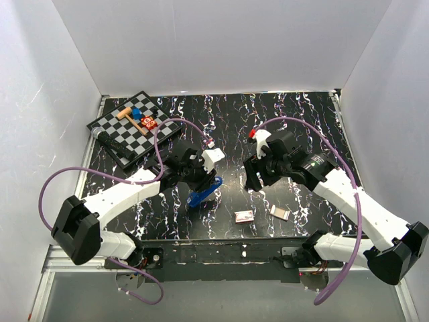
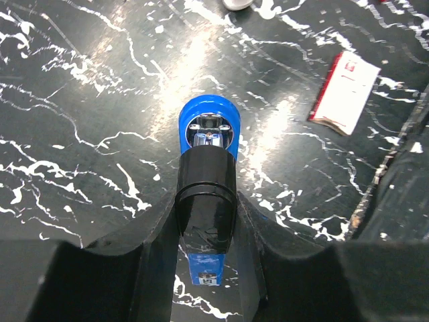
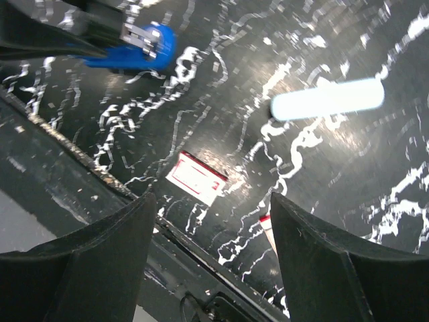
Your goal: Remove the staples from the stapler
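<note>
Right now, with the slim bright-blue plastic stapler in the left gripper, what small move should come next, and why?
Probably swing the right gripper toward the slim bright-blue stapler. The left gripper is clamped on its body with the metal-fitted front end sticking out free, while the right gripper's jaws stand open and empty, off to one side of it.

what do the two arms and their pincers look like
The left arm and right arm have white shells with black joints and bases. A purple cable loops loosely along each. The left pincer and right pincer have broad matt black fingers.
</note>
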You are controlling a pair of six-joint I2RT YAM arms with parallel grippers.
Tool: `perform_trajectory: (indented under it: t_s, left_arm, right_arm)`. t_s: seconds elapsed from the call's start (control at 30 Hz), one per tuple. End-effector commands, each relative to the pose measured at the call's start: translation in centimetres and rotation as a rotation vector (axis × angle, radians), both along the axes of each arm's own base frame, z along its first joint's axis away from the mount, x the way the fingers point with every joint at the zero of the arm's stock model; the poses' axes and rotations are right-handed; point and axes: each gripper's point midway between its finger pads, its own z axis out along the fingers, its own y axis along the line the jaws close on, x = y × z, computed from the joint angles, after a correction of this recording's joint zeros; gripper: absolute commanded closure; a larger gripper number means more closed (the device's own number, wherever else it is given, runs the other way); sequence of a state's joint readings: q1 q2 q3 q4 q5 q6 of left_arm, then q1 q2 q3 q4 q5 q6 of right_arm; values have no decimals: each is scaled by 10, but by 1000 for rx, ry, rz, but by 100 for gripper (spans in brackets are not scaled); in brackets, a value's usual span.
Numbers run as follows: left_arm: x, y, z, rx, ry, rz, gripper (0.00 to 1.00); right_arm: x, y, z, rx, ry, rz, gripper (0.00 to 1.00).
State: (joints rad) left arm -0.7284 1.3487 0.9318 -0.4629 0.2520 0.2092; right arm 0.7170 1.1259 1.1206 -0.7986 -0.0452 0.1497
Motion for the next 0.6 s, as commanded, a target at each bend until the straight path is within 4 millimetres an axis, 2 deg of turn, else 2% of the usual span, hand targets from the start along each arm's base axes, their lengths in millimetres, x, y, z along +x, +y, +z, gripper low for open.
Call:
perform_trajectory:
  t_s: [0.0, 0.13, 0.4, 0.57]
  left_arm:
    - [-15, -20, 47, -163, -38, -107, 100]
    - [-32, -25, 71, -256, -53, -184, 100]
    - [-72, -33, 111, -431, -62, -368, 100]
    - [-89, -32, 130, -507, -74, -430, 100]
  right_arm:
    - [-15, 33, 40, 86, -102, 248, 24]
    - [-26, 47, 52, 66, -145, 376, 21]
    - [-49, 63, 86, 170, -224, 571, 17]
    - [-58, 74, 108, 245, -256, 649, 16]
